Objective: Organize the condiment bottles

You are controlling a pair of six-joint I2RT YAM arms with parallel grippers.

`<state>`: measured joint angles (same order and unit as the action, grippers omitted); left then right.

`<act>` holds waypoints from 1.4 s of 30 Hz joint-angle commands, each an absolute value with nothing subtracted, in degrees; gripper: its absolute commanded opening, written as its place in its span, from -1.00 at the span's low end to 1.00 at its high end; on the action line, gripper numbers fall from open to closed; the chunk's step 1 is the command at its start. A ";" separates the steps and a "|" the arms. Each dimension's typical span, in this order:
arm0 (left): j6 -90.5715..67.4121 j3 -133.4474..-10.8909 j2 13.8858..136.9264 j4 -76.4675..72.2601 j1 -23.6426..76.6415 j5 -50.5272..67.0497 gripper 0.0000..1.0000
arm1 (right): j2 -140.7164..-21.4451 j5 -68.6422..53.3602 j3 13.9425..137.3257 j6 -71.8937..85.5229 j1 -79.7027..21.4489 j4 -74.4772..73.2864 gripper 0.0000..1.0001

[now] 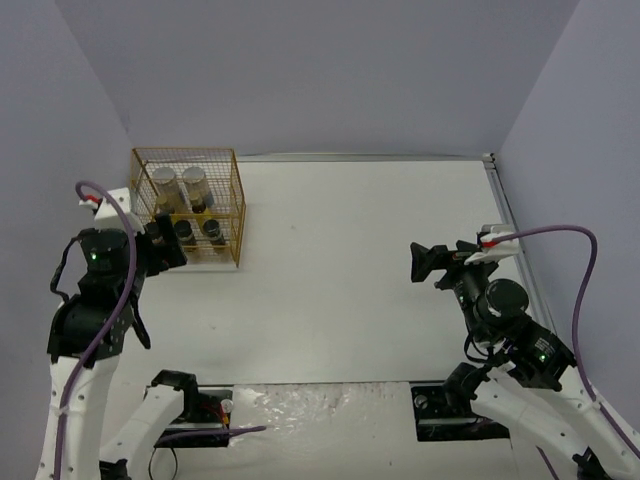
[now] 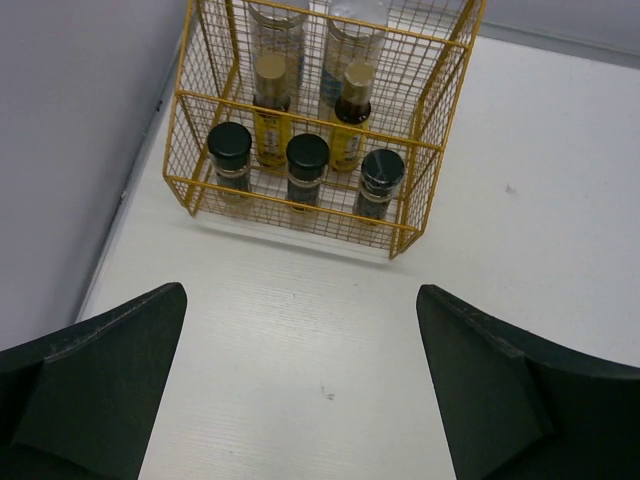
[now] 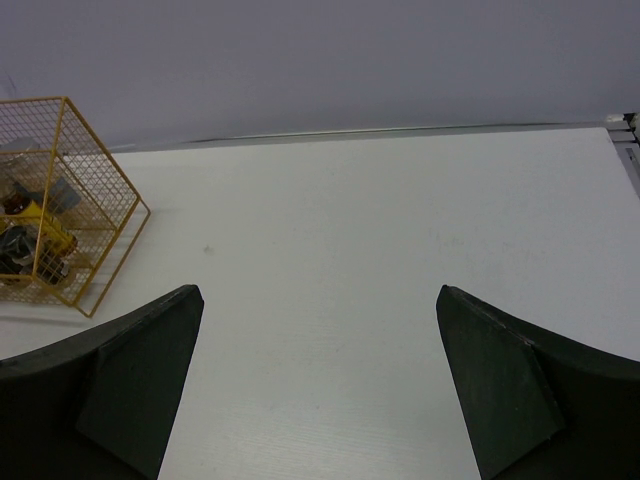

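At table's far-left corner, left gripper (image 2: 300,320) faces the yellow wire basket (image 2: 400,138), jaws spread wide, holding nothing. Right gripper (image 3: 320,310) hangs well apart over the white table (image 3: 350,220), equally wide, empty. Basket contents, seven condiment bottles: two pale jars (image 2: 350,45) rearmost, two slim yellow bottles (image 2: 270,115) mid, three dark black-lidded jars (image 2: 307,165) nearest the left gripper.

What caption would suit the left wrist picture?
Open left gripper faces a yellow wire basket holding seven condiment bottles in rows.

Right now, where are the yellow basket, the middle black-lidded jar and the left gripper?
Yellow basket (image 2: 262,185), left wrist view, front mesh wall.
Middle black-lidded jar (image 2: 307,152), left wrist view, its lid.
Left gripper (image 2: 300,295), left wrist view, midway between fingertips.
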<state>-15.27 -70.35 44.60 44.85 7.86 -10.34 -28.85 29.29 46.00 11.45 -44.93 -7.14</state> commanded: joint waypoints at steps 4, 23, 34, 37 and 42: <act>-13.89 -59.72 33.14 39.70 7.91 -15.41 0.94 | -26.11 34.86 46.95 9.73 -44.56 -3.78 1.00; -17.04 -54.20 27.19 39.44 7.91 -12.39 0.94 | -19.24 35.60 44.38 10.11 -44.65 -3.25 1.00; -18.55 -50.18 21.80 38.40 8.17 -12.04 0.94 | -19.25 35.03 44.47 10.15 -44.69 -3.25 1.00; -18.39 -49.77 20.95 38.08 8.44 -11.55 0.94 | -18.99 35.07 44.31 10.19 -44.74 -3.25 1.00; -16.55 -49.71 19.49 38.04 8.63 -8.93 0.94 | -18.65 35.10 44.42 10.04 -44.74 -3.29 1.00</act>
<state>-17.61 -48.10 19.65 41.69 8.28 -11.29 -18.61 33.89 44.23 10.26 -44.93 -7.55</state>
